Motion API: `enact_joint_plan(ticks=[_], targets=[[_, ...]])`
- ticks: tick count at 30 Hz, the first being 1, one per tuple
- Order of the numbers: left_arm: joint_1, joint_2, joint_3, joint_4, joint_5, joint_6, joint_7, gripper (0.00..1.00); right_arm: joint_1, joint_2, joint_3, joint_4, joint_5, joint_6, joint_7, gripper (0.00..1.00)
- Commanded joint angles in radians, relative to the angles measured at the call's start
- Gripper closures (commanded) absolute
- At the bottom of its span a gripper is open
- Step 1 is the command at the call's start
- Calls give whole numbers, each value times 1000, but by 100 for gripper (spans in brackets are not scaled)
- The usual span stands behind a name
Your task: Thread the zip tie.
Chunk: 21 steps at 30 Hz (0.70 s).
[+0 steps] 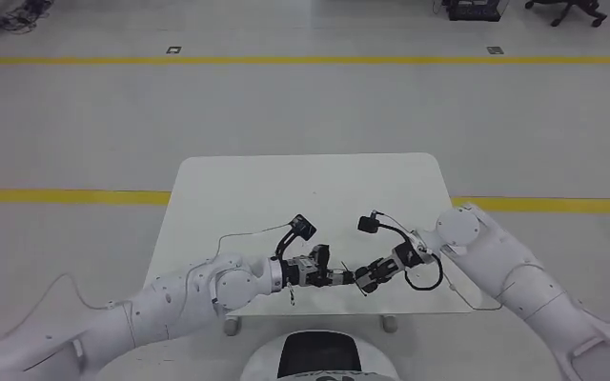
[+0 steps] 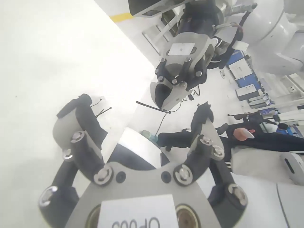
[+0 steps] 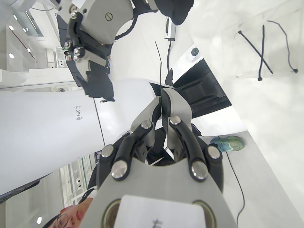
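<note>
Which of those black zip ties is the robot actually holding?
The zip tie pinched in the shut right gripper; the other ties lie loose on the table.

The right pincer (image 3: 162, 96) pinches a black zip tie (image 3: 159, 60), its thin end sticking out beside the gaping left pincer (image 3: 140, 48).

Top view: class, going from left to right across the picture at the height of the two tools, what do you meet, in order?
The left arm → left tool, open → right tool, shut on the zip tie → right arm.
</note>
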Motion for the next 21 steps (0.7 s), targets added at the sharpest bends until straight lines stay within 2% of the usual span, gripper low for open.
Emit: enact_joint_plan(ticks=[1, 7, 12, 13, 21], targets=[[-1, 0, 0, -4, -21, 0, -10, 0, 21, 0, -28, 7, 14, 0, 0, 100], [7, 1, -10, -19, -73, 0, -37, 0, 89, 2, -111, 29, 84, 0, 0, 100], [27, 2, -48, -22, -115, 0, -76, 0, 143, 4, -179, 45, 123, 0, 0, 100], [26, 4, -59, 13, -75, 0, -56, 0, 143, 4, -179, 45, 123, 0, 0, 100], [26, 4, -59, 13, -75, 0, -56, 0, 143, 4, -179, 45, 123, 0, 0, 100]])
